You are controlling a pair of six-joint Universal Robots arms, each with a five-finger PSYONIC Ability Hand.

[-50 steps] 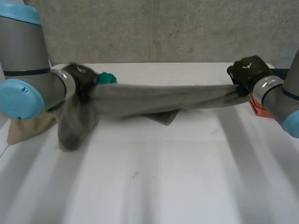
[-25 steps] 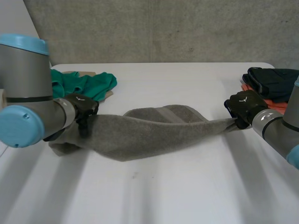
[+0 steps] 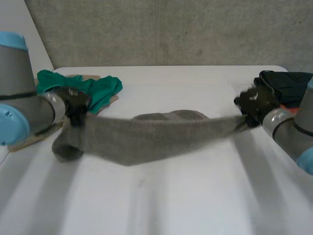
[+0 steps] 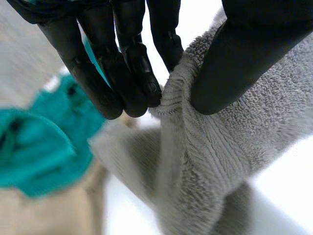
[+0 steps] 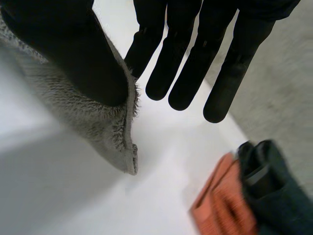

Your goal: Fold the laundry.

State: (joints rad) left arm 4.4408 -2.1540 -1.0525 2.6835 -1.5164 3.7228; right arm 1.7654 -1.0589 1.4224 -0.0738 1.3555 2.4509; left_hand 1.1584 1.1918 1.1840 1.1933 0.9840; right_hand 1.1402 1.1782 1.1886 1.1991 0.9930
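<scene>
Concrete wall runs behind the white table. One grey towel spans the table's middle, strung between my two hands with its belly sagging onto the surface.

At the far left corner lies one green garment over one tan cloth. At the right edge sits one dark folded stack on one orange piece.

My left hand pinches the towel's left end between thumb and fingers, a tail hanging below. My right hand has its thumb clamped on the right end; the other fingers are straight, and the pinch is probably against one hidden behind the cloth.

I judge this the spreading step. Next, both ends should go down together, kept taut, so the towel lands flat.
</scene>
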